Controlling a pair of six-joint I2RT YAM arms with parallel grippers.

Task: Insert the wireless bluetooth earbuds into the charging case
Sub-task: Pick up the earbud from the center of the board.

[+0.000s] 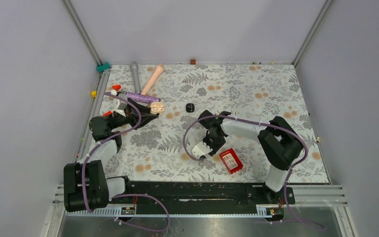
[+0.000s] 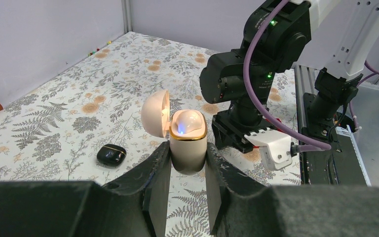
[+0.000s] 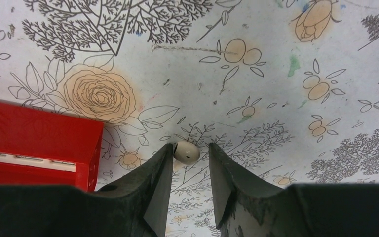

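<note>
My left gripper (image 2: pixel 188 146) is shut on a cream charging case (image 2: pixel 188 160) with a gold rim, held upright at the back left (image 1: pixel 157 107). The case's lid stands open. One whitish earbud (image 2: pixel 187 121) sits inside, with a blue light glowing beside it. A second cream earbud (image 3: pixel 186 152) lies on the floral table cover. My right gripper (image 3: pixel 191 146) points down over it with narrow jaws either side. The left finger (image 3: pixel 165 158) touches the bud, and a small gap shows at the right finger (image 3: pixel 217 158). In the top view the right gripper (image 1: pixel 206 154) is near the front middle.
A red box (image 1: pixel 231 160) lies just beside the right gripper (image 3: pixel 34 143). A black closed case (image 1: pixel 190 107) rests mid-table (image 2: pixel 111 154). A grey rod (image 1: pixel 135 74), a peach rod (image 1: pixel 153 78), a purple piece (image 1: pixel 143 97) and small red cones (image 1: pixel 116 87) lie at the back left.
</note>
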